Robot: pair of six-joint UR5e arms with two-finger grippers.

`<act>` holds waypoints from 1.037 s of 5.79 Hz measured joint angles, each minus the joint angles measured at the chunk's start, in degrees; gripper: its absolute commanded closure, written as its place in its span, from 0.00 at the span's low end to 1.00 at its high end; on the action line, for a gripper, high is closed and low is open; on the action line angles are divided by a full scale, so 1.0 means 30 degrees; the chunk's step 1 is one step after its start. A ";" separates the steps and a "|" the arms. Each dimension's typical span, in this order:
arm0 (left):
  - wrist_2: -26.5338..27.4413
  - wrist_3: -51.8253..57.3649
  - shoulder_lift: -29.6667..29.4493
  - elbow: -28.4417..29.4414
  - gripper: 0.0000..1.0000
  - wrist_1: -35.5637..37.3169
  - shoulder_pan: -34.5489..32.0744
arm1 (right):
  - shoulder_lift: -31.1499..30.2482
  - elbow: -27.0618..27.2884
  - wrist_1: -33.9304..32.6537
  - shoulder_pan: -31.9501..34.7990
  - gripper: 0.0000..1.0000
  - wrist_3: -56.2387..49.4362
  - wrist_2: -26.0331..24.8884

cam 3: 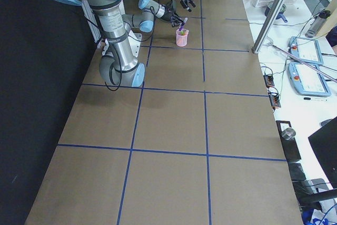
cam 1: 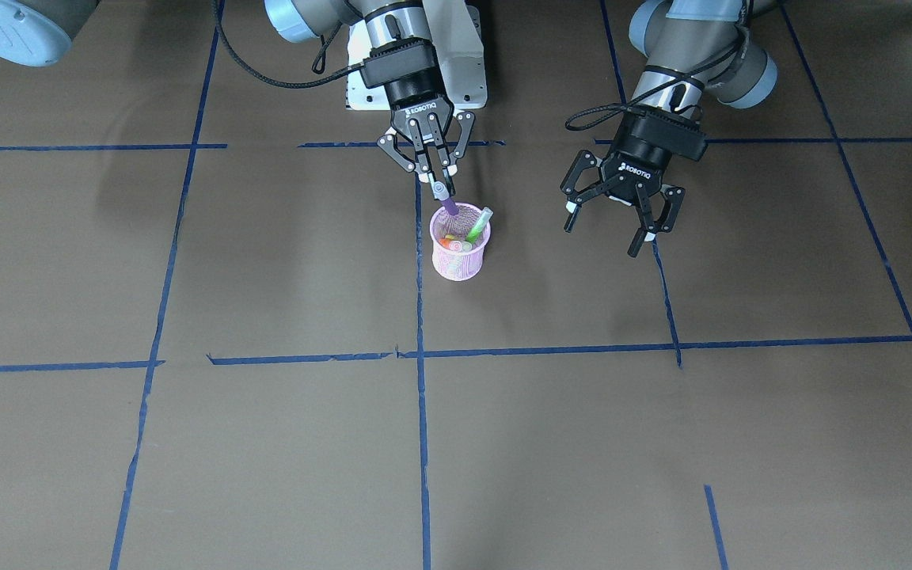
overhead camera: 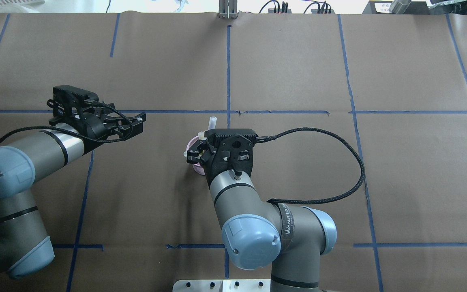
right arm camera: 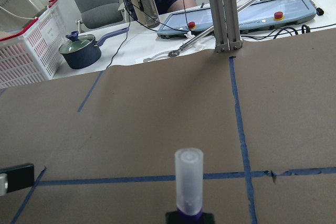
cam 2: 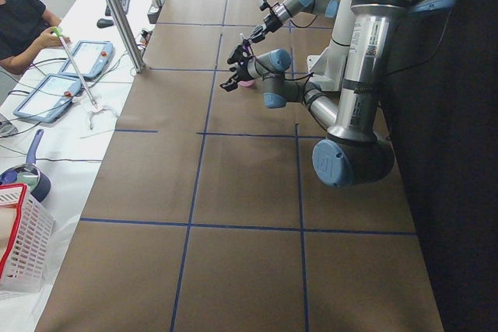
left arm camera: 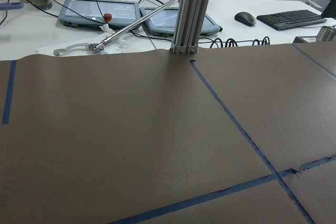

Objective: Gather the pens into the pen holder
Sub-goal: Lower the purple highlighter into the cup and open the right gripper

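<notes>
The pink mesh pen holder (cam 1: 460, 253) stands upright on the brown table, near the robot's base. A green pen (cam 1: 478, 225) leans in it, and an orange pen (cam 1: 448, 241) lies lower inside. My right gripper (cam 1: 440, 184) is shut on the purple pen (cam 1: 448, 204), just above the holder's rim on the robot's side. This pen stands upright with its clear cap (right arm camera: 188, 179) on top and its lower end at the rim. In the overhead view the right gripper hides most of the holder (overhead camera: 193, 142). My left gripper (cam 1: 622, 214) hangs open, holding nothing, beside the holder.
Blue tape lines (cam 1: 421, 356) divide the brown table cover. A white base plate (cam 1: 468, 79) lies behind the right gripper. Beyond the far table edge are an aluminium post (left arm camera: 189, 14), control tablets (left arm camera: 100, 10), a white basket (right arm camera: 29, 45) and seated people.
</notes>
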 measured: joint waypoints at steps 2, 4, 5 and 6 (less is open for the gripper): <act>0.0000 -0.0001 -0.0001 0.0001 0.00 -0.0001 0.0000 | 0.0032 -0.0285 0.0000 0.0078 0.32 0.0017 0.0008; 0.0000 0.0000 -0.0001 -0.0017 0.00 -0.0001 0.0000 | 0.0138 -0.0357 0.0033 0.0088 0.03 0.0185 0.0035; -0.0080 0.0008 0.0011 -0.0008 0.01 0.0017 0.0000 | 0.0200 -0.0292 0.0061 0.0117 0.02 0.0189 0.0138; -0.0734 0.0051 0.0192 0.0078 0.01 0.0083 -0.0232 | 0.0189 -0.0030 0.0063 0.0348 0.02 0.0148 0.0843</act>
